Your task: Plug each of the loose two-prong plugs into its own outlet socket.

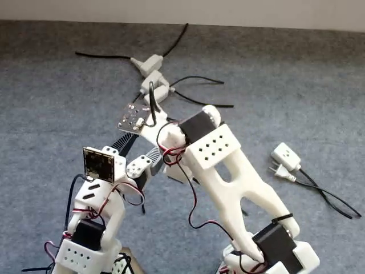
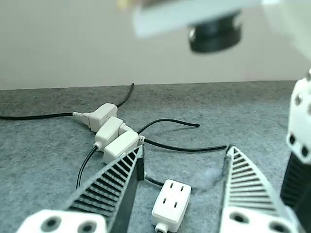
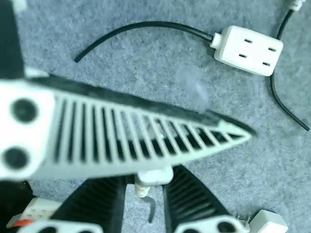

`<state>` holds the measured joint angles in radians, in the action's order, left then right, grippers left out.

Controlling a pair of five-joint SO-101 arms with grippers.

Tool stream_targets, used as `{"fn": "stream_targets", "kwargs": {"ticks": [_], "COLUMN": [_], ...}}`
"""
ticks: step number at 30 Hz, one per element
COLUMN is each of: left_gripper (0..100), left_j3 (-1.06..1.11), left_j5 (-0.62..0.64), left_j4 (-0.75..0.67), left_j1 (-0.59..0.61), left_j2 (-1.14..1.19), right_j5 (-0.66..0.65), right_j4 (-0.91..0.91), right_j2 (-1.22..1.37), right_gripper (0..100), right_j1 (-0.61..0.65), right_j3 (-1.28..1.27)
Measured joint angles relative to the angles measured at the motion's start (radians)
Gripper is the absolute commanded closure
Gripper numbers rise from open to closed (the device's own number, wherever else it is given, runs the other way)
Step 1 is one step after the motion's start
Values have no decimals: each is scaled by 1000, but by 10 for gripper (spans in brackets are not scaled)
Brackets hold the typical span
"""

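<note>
Our left gripper stands wide open and empty, held above the table, with the outlet socket lying ahead of and below its fingers. Our right gripper, just beside, pinches what looks like a small white plug, seemingly ready for insertion.

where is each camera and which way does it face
high view: above, behind the bases, looking down on grey carpeted table; left arm and right arm show
left wrist view: low, facing forward; open left pincer frames a white two-outlet socket block
right wrist view: facing down; right pincer grips a white plug; same block shared
</note>
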<state>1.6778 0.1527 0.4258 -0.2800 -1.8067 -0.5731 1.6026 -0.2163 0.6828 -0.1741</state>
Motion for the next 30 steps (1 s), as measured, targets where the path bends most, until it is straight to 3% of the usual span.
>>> {"fn": "stream_targets", "kwargs": {"ticks": [5, 11, 20, 30], "left_gripper": [726, 726, 726, 726], "left_j3": [0, 0, 0, 0], "left_j5": [-2, -2, 3, 3], "left_j4": [2, 14, 25, 34], "left_j1": [-6, -6, -41, -40], "left_j2": [0, 0, -12, -12], "right_j5": [0, 0, 0, -2], "right_j4": [-137, -153, 103, 123], "right_j2": [0, -12, -12, -11], "right_gripper": [990, 990, 990, 990], "right_j1": [6, 9, 3, -38], "right_j3": [-127, -120, 186, 270]}}
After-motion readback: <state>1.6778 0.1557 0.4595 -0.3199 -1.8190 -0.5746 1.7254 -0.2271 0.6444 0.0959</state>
